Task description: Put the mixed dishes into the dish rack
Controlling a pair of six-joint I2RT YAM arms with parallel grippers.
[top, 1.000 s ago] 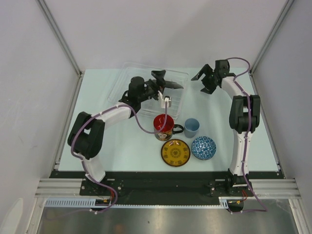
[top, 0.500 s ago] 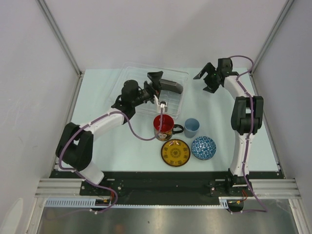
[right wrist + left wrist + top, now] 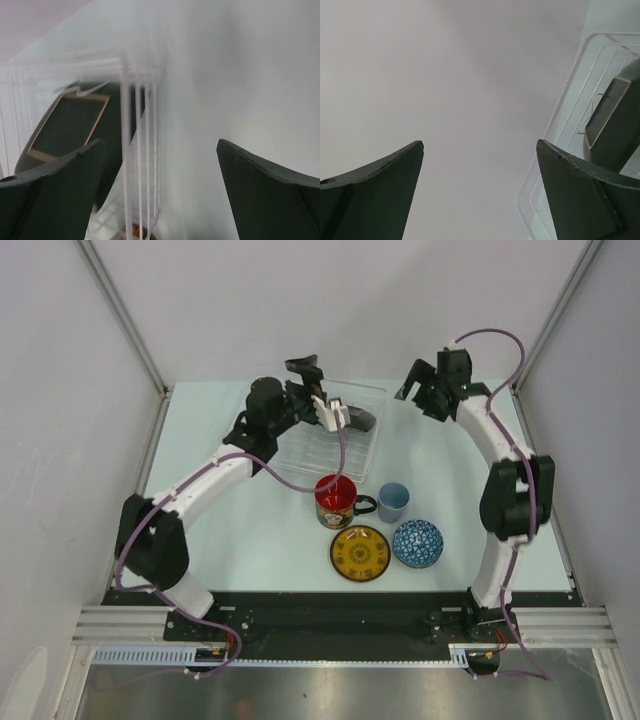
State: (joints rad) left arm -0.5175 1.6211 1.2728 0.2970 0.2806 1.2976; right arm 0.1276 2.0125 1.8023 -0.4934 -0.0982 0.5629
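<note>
On the table (image 3: 240,530), far centre: rack (image 3: 300,445) holding only the plate (image 3: 358,420), leaning in its far-right corner. Over the rack's far edge, left gripper (image 3: 480,144) spread wide and empty. Just right of the rack, right gripper (image 3: 161,142) likewise spread and empty, both well apart from the other dishes. Near of the rack, yet to load: saucer (image 3: 360,553) and bowl (image 3: 417,543) closest to the bases, then mug (image 3: 337,500) just beside the rack's near-right corner, handle pointing right toward the cup (image 3: 393,502); likely left arm nearer mug and saucer, right nearer cup and bowl.
</note>
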